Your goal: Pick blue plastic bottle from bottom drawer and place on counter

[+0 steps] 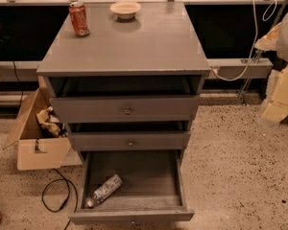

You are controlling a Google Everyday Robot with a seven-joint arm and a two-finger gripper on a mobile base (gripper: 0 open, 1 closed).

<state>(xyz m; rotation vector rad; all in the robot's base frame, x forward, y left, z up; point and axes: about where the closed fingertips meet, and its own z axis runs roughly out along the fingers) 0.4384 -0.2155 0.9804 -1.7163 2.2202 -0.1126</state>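
Observation:
The blue plastic bottle (103, 189) lies on its side in the front left part of the bottom drawer (134, 215), cap pointing to the front left corner. The drawer is pulled fully open and holds nothing else that I can see. The grey counter (134, 47) is the top of the cabinet. My gripper (280, 97) shows as a pale white and yellow shape at the right edge of the camera view, beside the cabinet at about the height of the upper drawers, far from the bottle.
An orange-red soda can (79, 19) and a white bowl (125, 9) stand at the back of the counter. The top drawer (127, 110) and middle drawer (130, 142) are partly open. An open cardboard box (36, 143) and a black cable (55, 195) lie on the floor at left.

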